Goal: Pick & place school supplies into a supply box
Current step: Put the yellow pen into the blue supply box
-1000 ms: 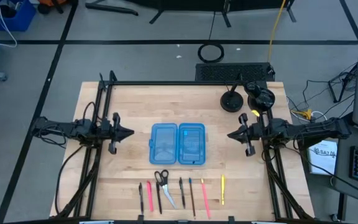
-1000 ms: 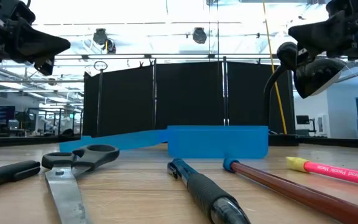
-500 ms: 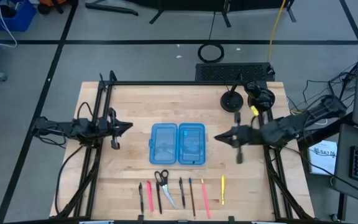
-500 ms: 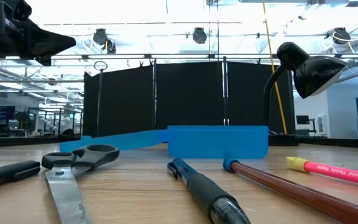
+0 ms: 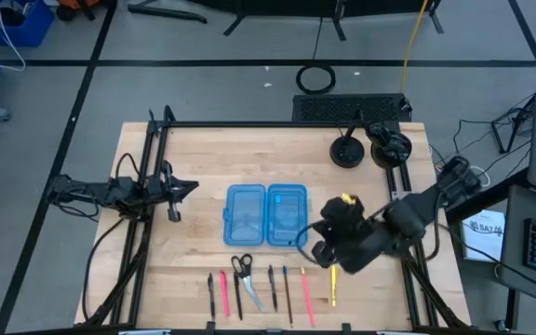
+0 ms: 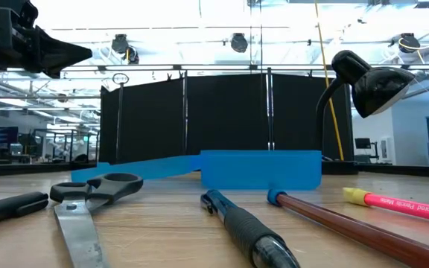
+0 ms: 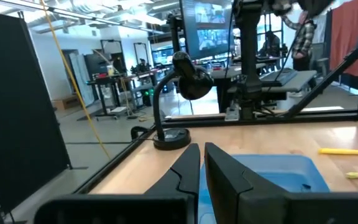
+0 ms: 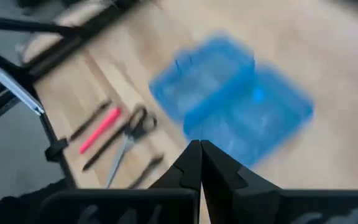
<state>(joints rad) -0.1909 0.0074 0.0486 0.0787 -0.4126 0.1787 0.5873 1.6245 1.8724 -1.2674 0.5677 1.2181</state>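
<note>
Lying open on the bench (image 5: 184,158), the blue supply box (image 5: 266,215) sits mid-bench, with pens, pencils and scissors (image 5: 243,274) in a row along the near edge. The right gripper (image 5: 316,244), fingers pressed together, hangs just beside the box's right near corner, above the yellow pencil (image 5: 333,283). The left gripper (image 5: 190,187), also closed, waits off the box's left.

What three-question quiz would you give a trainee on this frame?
1. True or false: the supply box lies open.
2. Which arm is over the near side of the table? A) left B) right
3. Fill in: the scissors lie in the row of supplies on the table, not in the ____.

Key:
1. True; both halves lie flat.
2. B; the right gripper, fingers shut, is next to the box's near right corner, while the left gripper waits at the table's left.
3. box
</note>
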